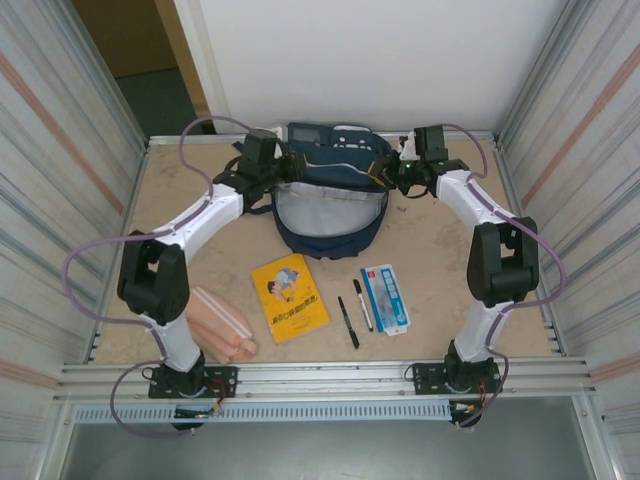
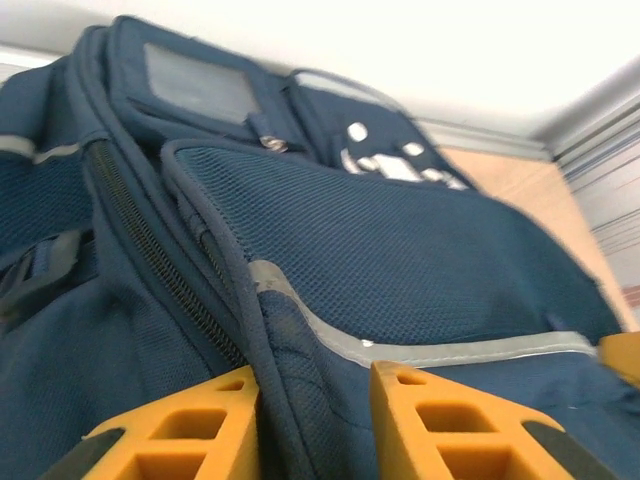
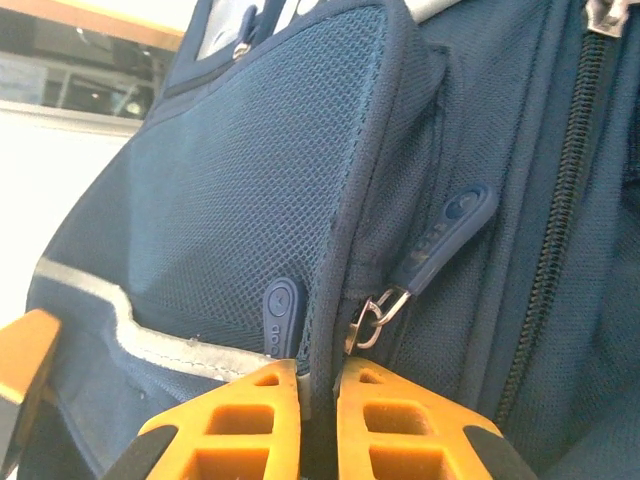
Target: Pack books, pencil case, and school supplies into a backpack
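Observation:
The navy backpack (image 1: 330, 205) lies at the back middle of the table, its main compartment gaping and showing pale lining. My left gripper (image 1: 284, 166) is part open around a fold of the backpack's rim (image 2: 290, 350) at its left side. My right gripper (image 1: 386, 173) is shut on the piped edge (image 3: 335, 300) at the right side, beside a zipper pull (image 3: 450, 225). The yellow-orange book (image 1: 289, 297) lies flat in front of the bag. The pink pencil case (image 1: 220, 322) rests by the left arm's base. Two black pens (image 1: 348, 322) and the blue-white box (image 1: 385, 298) lie right of the book.
Ribbed metal walls close in the table on the left (image 1: 60, 190) and right (image 1: 590, 190), a white wall at the back. An aluminium rail (image 1: 320, 378) runs along the near edge between the two arm bases. Bare tabletop (image 1: 440, 270) lies between bag and supplies.

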### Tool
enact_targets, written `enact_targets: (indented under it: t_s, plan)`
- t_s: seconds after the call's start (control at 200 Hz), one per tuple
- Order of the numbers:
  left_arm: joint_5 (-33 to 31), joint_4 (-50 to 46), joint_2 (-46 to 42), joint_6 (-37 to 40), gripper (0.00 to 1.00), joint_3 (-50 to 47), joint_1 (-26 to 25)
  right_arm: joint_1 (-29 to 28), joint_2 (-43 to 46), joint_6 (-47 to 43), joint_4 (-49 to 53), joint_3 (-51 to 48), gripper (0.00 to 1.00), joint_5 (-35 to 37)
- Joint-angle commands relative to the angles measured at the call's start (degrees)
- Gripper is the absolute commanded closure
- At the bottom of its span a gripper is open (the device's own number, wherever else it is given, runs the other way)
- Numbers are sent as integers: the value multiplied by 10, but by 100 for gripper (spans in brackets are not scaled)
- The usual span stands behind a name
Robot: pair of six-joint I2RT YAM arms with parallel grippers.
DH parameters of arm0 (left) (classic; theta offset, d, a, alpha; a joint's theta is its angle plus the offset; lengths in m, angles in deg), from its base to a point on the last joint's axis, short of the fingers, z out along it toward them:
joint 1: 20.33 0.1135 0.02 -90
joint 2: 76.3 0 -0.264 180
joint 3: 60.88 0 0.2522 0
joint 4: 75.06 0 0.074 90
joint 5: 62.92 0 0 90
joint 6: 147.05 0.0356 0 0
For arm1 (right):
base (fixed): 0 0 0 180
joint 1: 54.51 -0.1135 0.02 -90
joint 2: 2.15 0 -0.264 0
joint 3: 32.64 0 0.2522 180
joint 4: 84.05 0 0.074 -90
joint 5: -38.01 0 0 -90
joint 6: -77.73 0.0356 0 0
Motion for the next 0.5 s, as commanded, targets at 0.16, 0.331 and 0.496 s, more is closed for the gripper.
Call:
enact_targets:
  t_s: [0.16, 0.331, 0.496]
  plan:
    - [4, -10, -1, 0, 56, -61, -24, -39, 0, -84, 15, -31, 88, 27]
    - [-5, -81, -96, -13, 41, -118, -21, -46, 46, -80, 76, -58, 65, 114]
    - [15, -130, -227, -31, 36, -204, -21, -63, 83, -107, 145, -67, 60, 112]
